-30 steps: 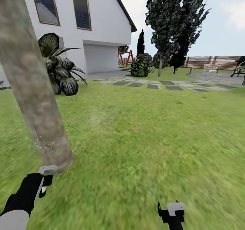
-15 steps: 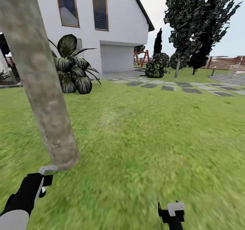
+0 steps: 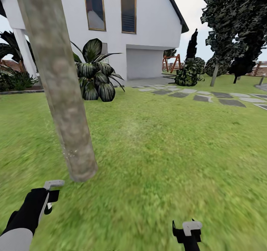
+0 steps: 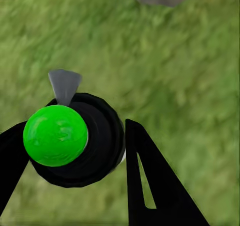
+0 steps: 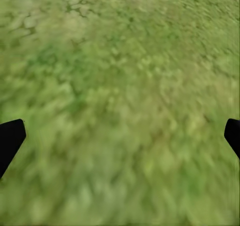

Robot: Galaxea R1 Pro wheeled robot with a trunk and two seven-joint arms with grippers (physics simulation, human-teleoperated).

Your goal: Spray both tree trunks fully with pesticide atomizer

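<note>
Close in, the atomizer (image 4: 70,138) — black body, green cap, grey nozzle — sits clamped between the left gripper (image 4: 75,151) fingers, low beside the base of the grey-brown tree trunk (image 3: 59,84). Right gripper (image 5: 120,138) spread wide, holding nothing, over grass (image 3: 167,147). White house (image 3: 111,20) beyond.

Tree trunk (image 3: 61,91) rough mottled bark; atomizer (image 4: 56,135) cap glossy plastic.

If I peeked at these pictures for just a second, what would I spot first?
First, the thick grey-brown tree trunk leaning across the head view's left, rising from the grass lawn. Behind it stands a big white house with a dark leafy plant in front. In the left wrist view, a bright green ball tops the atomizer between the left gripper jaws.
</note>
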